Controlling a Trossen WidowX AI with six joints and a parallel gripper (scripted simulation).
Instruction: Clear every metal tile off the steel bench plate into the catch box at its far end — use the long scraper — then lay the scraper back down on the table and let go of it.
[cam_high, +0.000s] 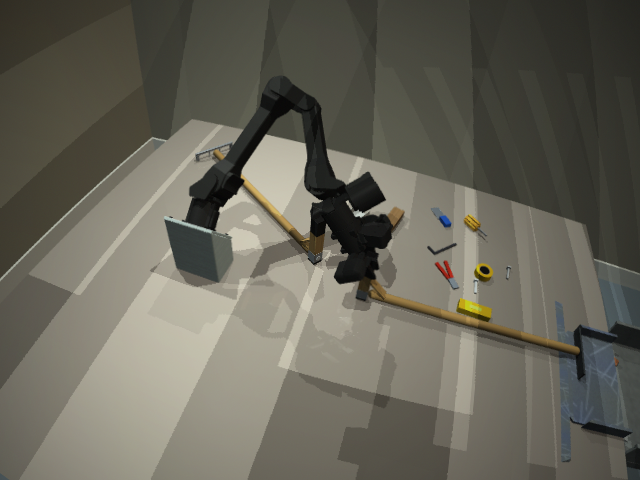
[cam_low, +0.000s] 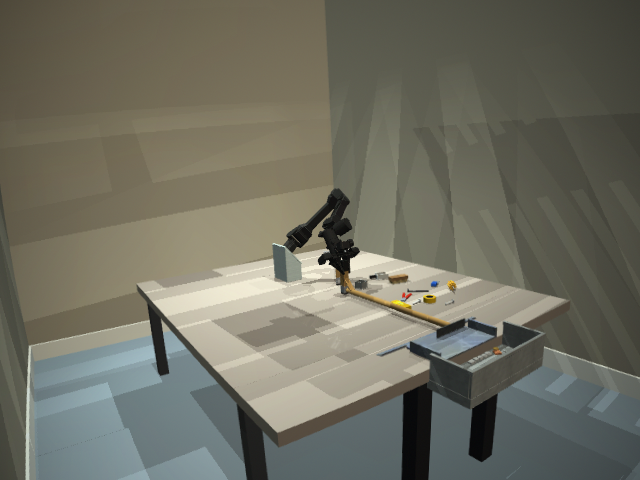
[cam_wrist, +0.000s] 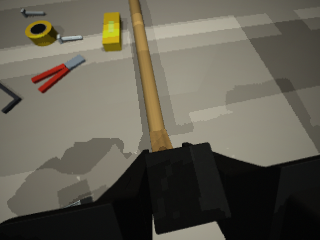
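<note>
My gripper (cam_high: 367, 276) (cam_low: 344, 270) (cam_wrist: 165, 151) is shut on the upright wooden grip of the long scraper, near the middle of the table. The scraper's handle (cam_high: 444, 313) (cam_low: 392, 303) (cam_wrist: 147, 75) runs out to its dark blade (cam_high: 580, 361) (cam_low: 451, 328), which stands over the near part of the steel plate (cam_high: 594, 400) (cam_low: 467, 342). I see no tile on the visible part of the plate; its strip behind the blade is partly hidden. The catch box (cam_low: 498, 379) (cam_high: 631, 372) holds several pale tiles (cam_low: 478, 357) and an orange piece (cam_low: 496, 351).
A yellow block (cam_high: 474, 308) (cam_wrist: 112, 31) lies close beside the handle. Red pliers (cam_high: 447, 274) (cam_wrist: 59, 73), a tape roll (cam_high: 483, 271) (cam_wrist: 41, 32), bolts and a hex key (cam_high: 442, 249) lie beyond. A second long tool (cam_high: 268, 206) with a rake-like head lies beside the arm.
</note>
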